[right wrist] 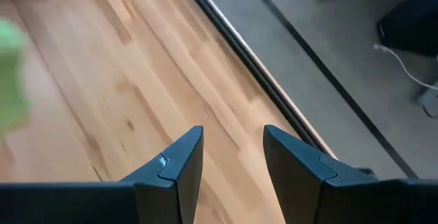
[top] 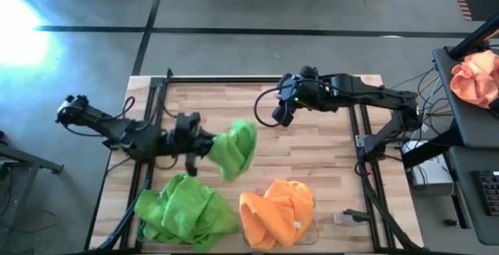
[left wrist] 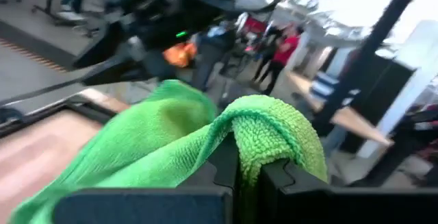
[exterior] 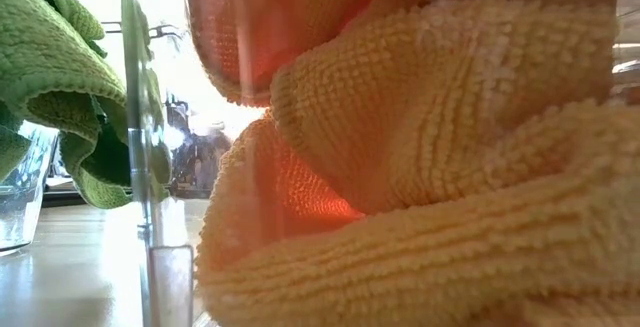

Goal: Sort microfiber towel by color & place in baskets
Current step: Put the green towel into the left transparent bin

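Towels are what I am sorting, and one lime green towel (top: 236, 150) hangs from my left gripper (top: 204, 143), whose fingers are clamped tight on a fold of it above the middle of the counter (top: 312, 157). From overhead, the cloth droops off the gripper's tip toward the counter's centre, clear of both baskets. In the left wrist view the same green towel (left wrist: 205, 148) bulges up and over the closed fingers (left wrist: 287, 183), filling only the lower part of what I see there. Near the counter's front edge, a heap of green towels (top: 187, 214) sits in the left basket, spilling over its sides so I can hardly see the plastic. Just beside it, a pile of orange towels (top: 274, 212) fills the right basket (top: 313, 214), whose clear rim shows at the pile's edge. The low view looks straight into those orange towels (exterior: 450, 167) pressed against the clear wall, with the green ones (exterior: 60, 87) off to one side. My right gripper (top: 282, 115) hovers over the far half of the counter, well apart from the held towel, fingers (right wrist: 181, 166) spread and holding nothing, bare wood beneath them. A paler peach cloth bundle (top: 477, 77) lies on a side stand off the counter.
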You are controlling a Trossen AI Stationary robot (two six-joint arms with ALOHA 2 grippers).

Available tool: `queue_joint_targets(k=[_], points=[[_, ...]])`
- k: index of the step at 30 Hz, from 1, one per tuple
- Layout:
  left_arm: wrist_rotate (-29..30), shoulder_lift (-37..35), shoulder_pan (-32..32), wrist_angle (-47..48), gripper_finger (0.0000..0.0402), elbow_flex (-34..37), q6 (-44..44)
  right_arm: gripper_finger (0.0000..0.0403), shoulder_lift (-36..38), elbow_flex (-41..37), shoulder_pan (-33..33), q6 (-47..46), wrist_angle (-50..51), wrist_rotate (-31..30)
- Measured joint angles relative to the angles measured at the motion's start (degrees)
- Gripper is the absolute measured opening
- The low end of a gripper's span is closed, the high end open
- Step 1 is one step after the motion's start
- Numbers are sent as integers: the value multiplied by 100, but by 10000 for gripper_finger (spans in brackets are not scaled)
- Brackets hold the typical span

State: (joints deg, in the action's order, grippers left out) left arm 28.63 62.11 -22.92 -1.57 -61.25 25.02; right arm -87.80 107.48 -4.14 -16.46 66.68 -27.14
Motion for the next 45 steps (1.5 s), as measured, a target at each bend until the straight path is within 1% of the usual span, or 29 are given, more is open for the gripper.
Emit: queue_joint_targets(k=[3,6,8,15,18,21,25,27,35,38,40,42,45], points=[[557,0,-611,-153,1,-2,17,144,22,0,-4,-13,317,0],[1448,0,-1337,-140,1,-2,117,140,47,0,-2,-53,480,7],[2129,15,-1848,-164,1,-2,150,138,58,0,-2,-51,551,9],[5017,65,-3799,-244,1,-2,103,140,58,0,-2,-296,550,13],[6033,109,-4562,-238,1,-2,45,141,58,0,-2,-464,548,15],[6124,127,-5018,-260,1,-2,49,138,58,0,-2,-700,544,14],[6118,245,-5193,-441,1,-7,136,133,58,0,-2,-1092,496,17],[5973,312,-5266,-558,1,-7,143,132,58,0,-2,-1253,498,18],[4922,341,-5537,-414,1,-7,125,132,47,0,-2,-1873,487,25],[4660,341,-5693,-16,1,-7,135,128,37,0,12,-2085,486,28],[4625,341,-5820,420,1,-7,275,126,26,0,23,-2208,494,40],[4615,341,-5908,1005,1,-7,689,124,22,-2,32,-2367,504,67],[4558,341,-5977,2054,1,-7,1714,123,21,-2,101,-2512,504,68]])
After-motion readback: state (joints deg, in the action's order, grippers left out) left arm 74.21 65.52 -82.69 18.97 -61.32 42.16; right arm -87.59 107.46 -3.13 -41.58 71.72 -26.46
